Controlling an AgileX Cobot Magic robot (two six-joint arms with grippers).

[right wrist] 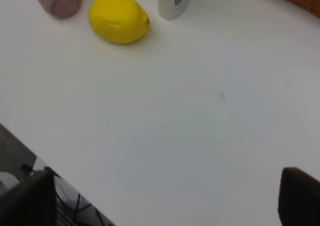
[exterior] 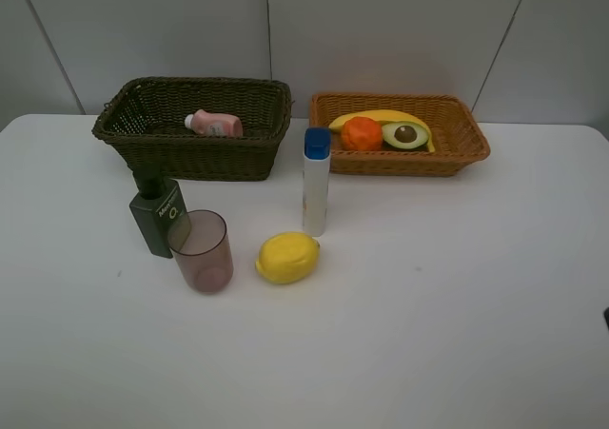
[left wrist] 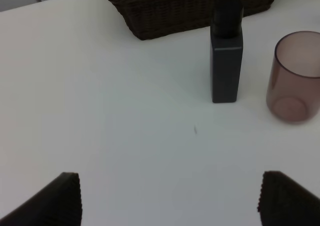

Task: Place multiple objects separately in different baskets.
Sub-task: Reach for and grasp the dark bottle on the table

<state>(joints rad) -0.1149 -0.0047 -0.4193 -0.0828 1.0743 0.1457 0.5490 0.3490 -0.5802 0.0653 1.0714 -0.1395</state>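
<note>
The dark basket at the back left holds the small pink bottle. Inside the orange-tan basket lie the banana, the orange and the halved avocado. On the table stand the green pump bottle, the pinkish tumbler and the white blue-capped bottle, with the lemon lying between them. My left gripper is open and empty, short of the pump bottle and tumbler. My right gripper is open and empty, well back from the lemon.
The white table carries everything, and grey wall panels stand behind the baskets. Neither arm shows in the high view beyond a dark sliver at the right edge. The table's near edge shows in the right wrist view.
</note>
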